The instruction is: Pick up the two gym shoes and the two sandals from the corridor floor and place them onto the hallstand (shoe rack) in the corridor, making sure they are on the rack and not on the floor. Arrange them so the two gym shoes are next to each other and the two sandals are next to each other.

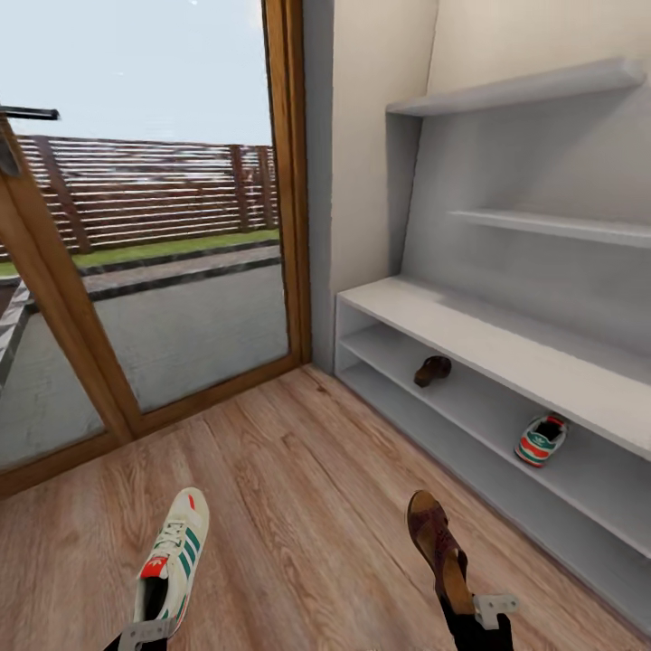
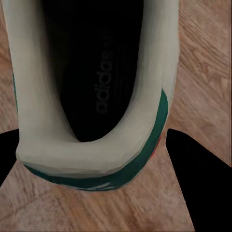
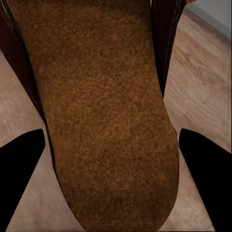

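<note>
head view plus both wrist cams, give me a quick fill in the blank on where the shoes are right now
1. The left gripper holds a gym shoe by its ____ end.
2. The right gripper holds a ____.
3. On the hallstand, a second sandal and a second gym shoe already lie on the ____ of its two low open shelves.
4. The corridor floor is made of ____ planks.

Missing words: heel; sandal; upper; wood-grain
</note>
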You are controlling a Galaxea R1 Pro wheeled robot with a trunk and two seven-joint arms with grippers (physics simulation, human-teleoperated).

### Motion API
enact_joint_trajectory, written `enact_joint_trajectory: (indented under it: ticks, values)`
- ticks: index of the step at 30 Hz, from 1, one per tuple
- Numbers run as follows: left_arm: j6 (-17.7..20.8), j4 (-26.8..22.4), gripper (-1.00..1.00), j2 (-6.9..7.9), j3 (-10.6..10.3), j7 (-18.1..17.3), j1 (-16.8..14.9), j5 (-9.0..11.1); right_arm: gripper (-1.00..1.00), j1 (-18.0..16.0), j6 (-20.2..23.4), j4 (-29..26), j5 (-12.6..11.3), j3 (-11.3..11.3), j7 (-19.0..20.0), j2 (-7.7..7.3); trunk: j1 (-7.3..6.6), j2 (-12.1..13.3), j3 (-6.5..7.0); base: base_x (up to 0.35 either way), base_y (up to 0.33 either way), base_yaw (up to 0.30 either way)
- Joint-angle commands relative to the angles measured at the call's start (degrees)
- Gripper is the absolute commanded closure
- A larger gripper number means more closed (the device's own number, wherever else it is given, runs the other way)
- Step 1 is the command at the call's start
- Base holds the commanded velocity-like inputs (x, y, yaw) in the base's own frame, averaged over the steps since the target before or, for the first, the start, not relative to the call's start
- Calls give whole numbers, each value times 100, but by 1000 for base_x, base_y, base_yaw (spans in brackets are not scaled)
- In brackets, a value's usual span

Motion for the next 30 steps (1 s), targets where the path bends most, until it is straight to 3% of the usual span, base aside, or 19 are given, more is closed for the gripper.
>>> enact_joint_trajectory:
  ticks: [1, 17, 30]
  values:
    - [-21, 1, 100, -2, 50, -31, -3, -48, 100, -5, -15, 5, 26, -54, 38, 1, -1, -2, -5, 0, 0, -265]
    - [-21, 3, 100, -2, 49, -34, -3, -48, 100, -5, -11, 5, 29, -54, 37, 1, -1, -2, -5, 0, 12, -265]
    - [-21, 3, 100, -2, 50, -31, -3, -48, 100, -5, -7, 5, 30, -54, 38, 1, -1, -2, -5, -37, 163, -265]
